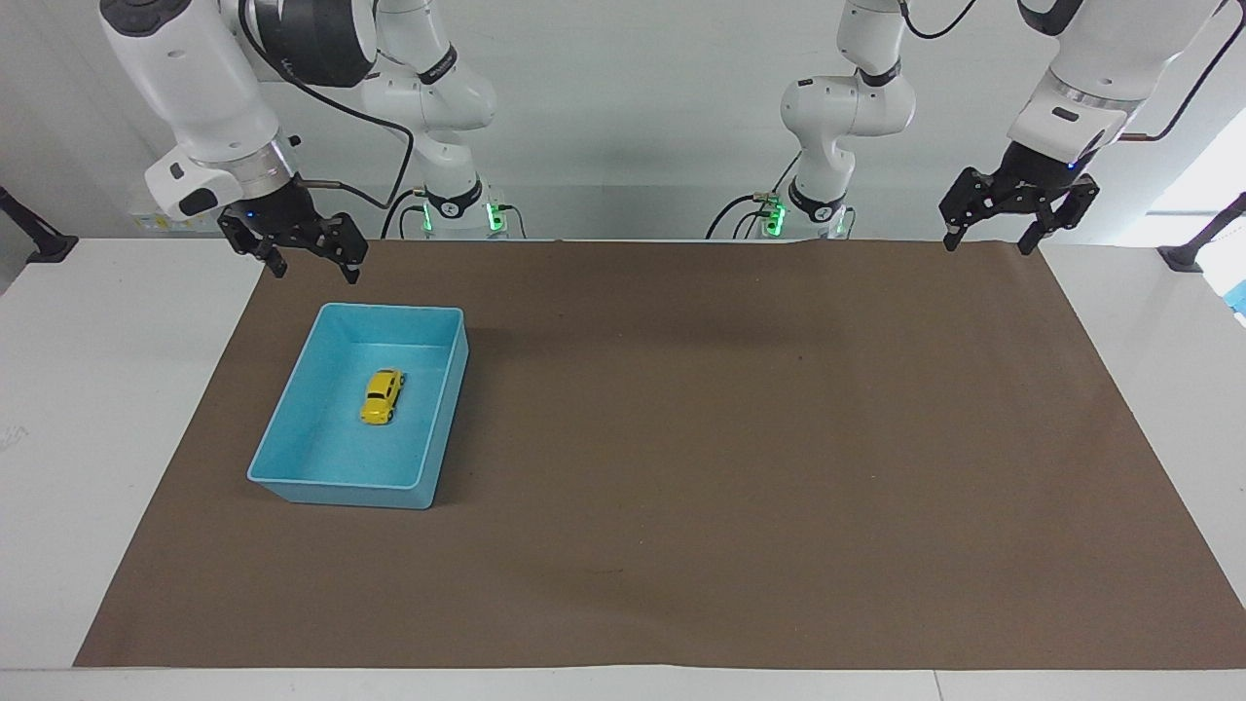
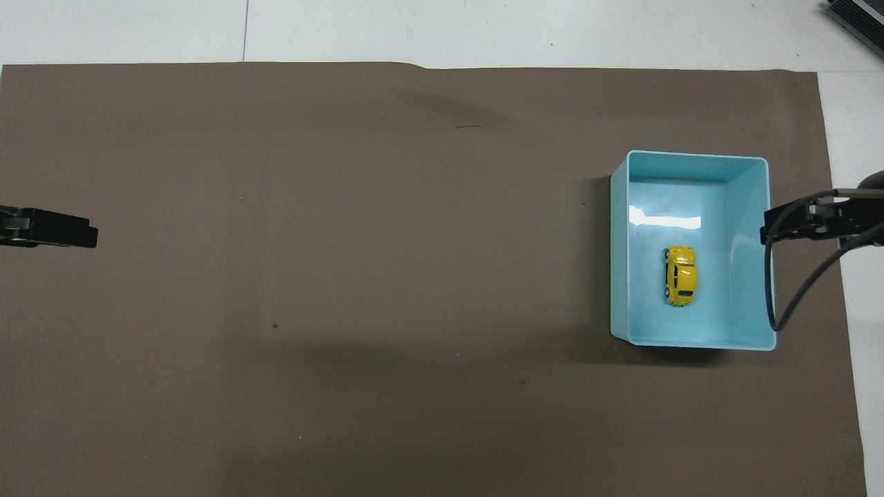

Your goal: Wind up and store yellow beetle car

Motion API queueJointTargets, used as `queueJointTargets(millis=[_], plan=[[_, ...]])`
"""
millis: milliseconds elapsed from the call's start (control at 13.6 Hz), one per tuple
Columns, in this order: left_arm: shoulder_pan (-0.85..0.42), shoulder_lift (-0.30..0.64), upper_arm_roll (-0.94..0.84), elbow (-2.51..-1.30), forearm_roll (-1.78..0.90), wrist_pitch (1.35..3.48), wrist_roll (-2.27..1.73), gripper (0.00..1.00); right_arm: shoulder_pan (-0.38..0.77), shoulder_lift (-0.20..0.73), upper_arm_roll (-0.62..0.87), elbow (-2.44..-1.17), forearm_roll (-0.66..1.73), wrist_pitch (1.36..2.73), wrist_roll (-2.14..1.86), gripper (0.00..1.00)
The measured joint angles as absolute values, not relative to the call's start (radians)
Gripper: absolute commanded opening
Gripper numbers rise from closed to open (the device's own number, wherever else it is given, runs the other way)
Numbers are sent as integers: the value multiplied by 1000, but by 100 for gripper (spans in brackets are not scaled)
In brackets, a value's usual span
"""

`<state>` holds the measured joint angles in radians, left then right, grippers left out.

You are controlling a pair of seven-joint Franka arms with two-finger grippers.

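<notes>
I saw the right tool hanging open and empty over the brown mat at the desk's edge, just clear of the blue bin. One yellow beetle car lay inside that bin. The left tool waited open, well apart.

Readable text: none
Labels or brands: none legible on arms, bin or car
Numbers or signs: none
</notes>
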<state>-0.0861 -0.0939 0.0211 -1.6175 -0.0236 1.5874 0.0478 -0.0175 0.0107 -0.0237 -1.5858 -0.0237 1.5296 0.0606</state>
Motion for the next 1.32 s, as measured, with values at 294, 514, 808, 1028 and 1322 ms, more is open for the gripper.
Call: queueJointTargets(millis=[294,514,808,1028,1322], plan=[[-86,-94,21,-1617,-24,1587,48,100,-17,10,-30,-1557,-4,1511,56,100],[-86,-94,21,-1617,-24,1587,48,100,-17,9,-33,-1557,-4,1511,56,100],[-86,-94,21,-1617,-24,1587,48,100,-17,9,-33,-1557,-4,1511,56,100],[-86,-94,21,-1617,-24,1587,48,100,-17,9,-34,-1557,-4,1511,56,100],[-86,-94,21,-1617,-24,1587,48,100,-18,8,-35,-1557,-4,1511,56,100]])
